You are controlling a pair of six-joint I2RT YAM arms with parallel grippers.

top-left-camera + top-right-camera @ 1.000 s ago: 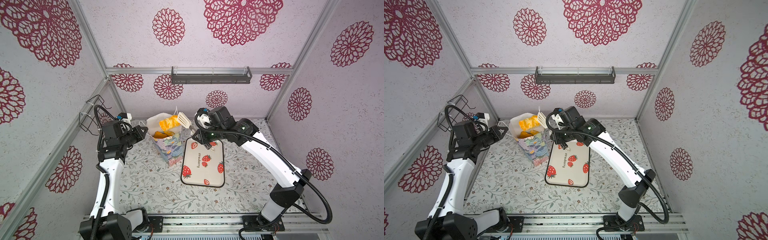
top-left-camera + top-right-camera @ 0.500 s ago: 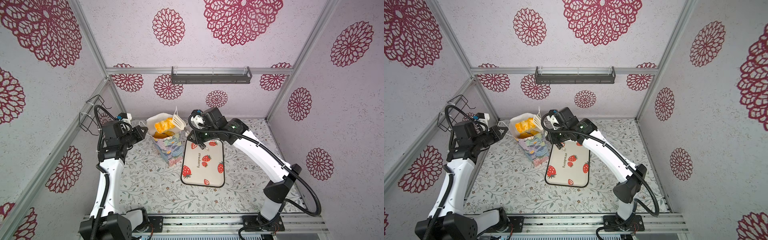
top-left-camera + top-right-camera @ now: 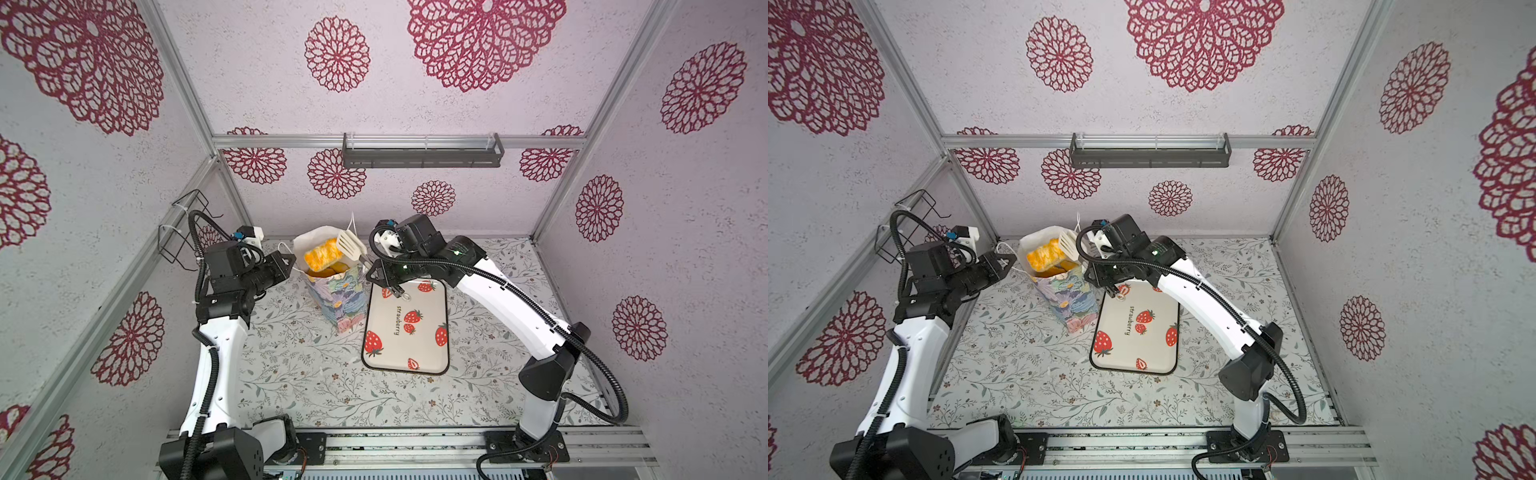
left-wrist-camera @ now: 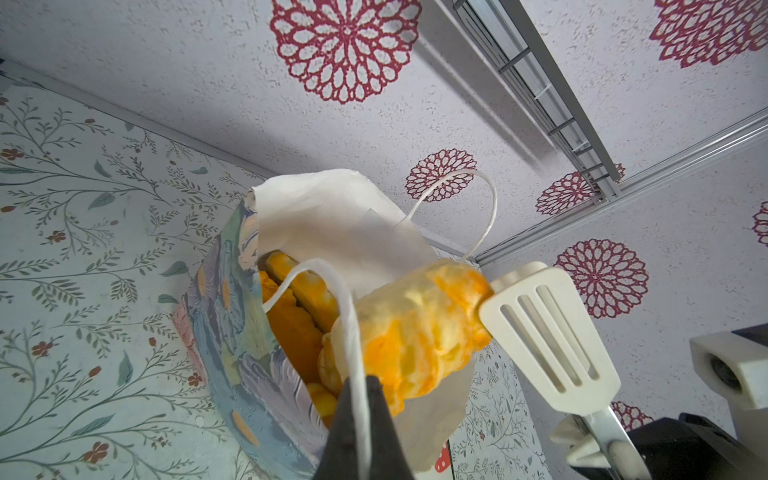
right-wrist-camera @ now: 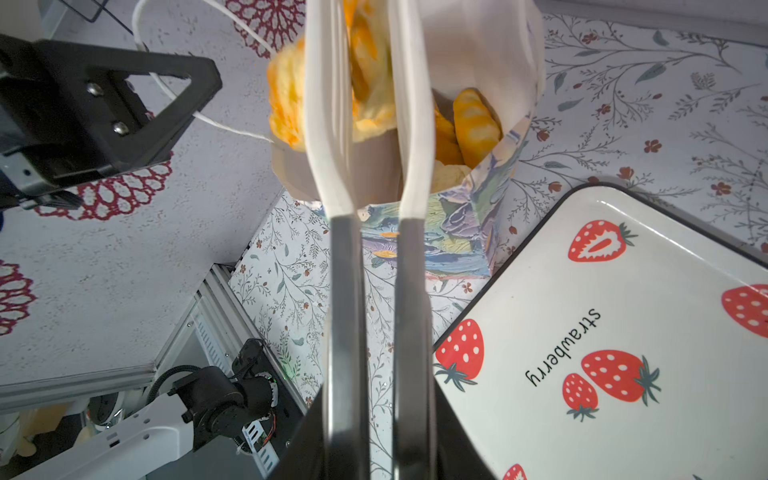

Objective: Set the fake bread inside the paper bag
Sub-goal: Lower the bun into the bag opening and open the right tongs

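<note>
The paper bag (image 3: 332,299) (image 3: 1067,299) stands upright on the floral mat, left of the tray. My left gripper (image 3: 291,264) (image 4: 359,399) is shut on its white cord handle (image 4: 345,299). My right gripper (image 3: 380,276) (image 5: 380,415) holds white-tipped metal tongs (image 3: 349,245) (image 5: 347,291) that reach over the bag's mouth. One piece of fake bread (image 3: 320,257) (image 4: 415,328) (image 5: 286,95) sits at the mouth between the slightly parted tong blades, sticking above the rim. More fake bread (image 5: 473,120) (image 4: 291,328) lies inside the bag.
A white strawberry-printed tray (image 3: 405,361) (image 5: 623,291) lies right of the bag with no bread on it. A wire basket (image 3: 183,232) hangs on the left wall and a dark shelf (image 3: 422,151) on the back wall. The bag stands near the back wall.
The right arm has carried the tongs and the bread left and down to the bag's mouth. The tong blades now stand a little apart. The left gripper has kept still.
</note>
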